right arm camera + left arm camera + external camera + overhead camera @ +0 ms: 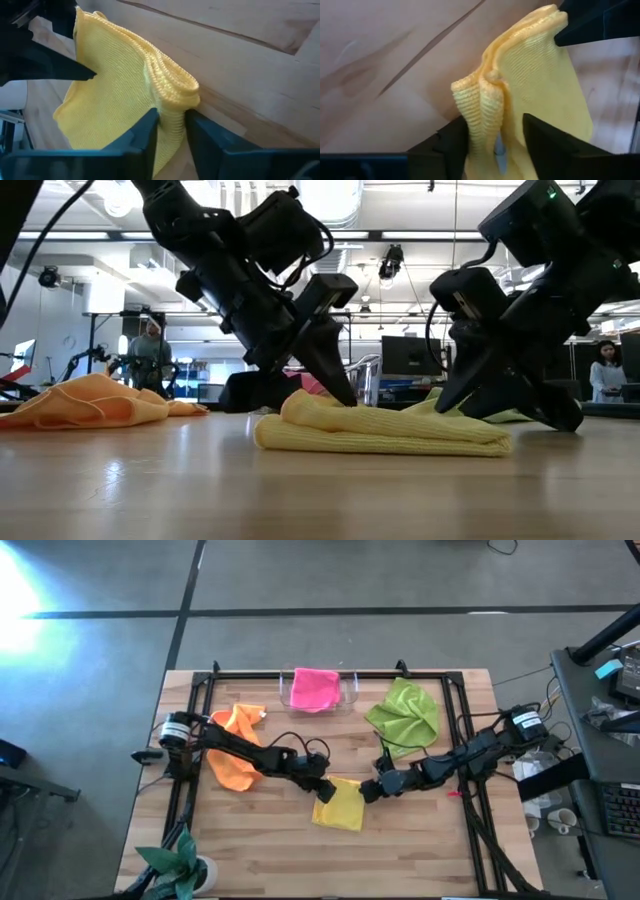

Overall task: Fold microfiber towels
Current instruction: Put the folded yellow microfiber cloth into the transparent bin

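A yellow towel (340,805), folded, lies flat on the wooden table near its middle; the low view shows the yellow towel (380,430) as a low stack of layers. My left gripper (322,787) is closing on its far left corner, and my right gripper (368,790) is shut on its far right corner. An orange towel (235,745) lies crumpled under my left arm. A lime green towel (405,715) lies at the far right. A pink towel (315,688) rests in a clear tray (285,695) at the far edge. My left gripper (495,145) is closing on a bunched ridge of the towel's far left corner (482,125) between its two fingers, several layers thick. The fingers slant down from the table's left. The corner puckers up between them while the towel stays on the table. My right gripper (172,135) pinches the folded edge at the towel's far right corner (172,107) between its two fingers, several layers together. The fingers slant down from the table's right. The edge is humped up at the fingers; the towel lies slack on the table.
A black frame (200,700) runs along the table's left, far and right sides. A potted plant (175,865) stands at the near left corner. Bare wood lies on the near side of the yellow towel. People stand in the room beyond the table.
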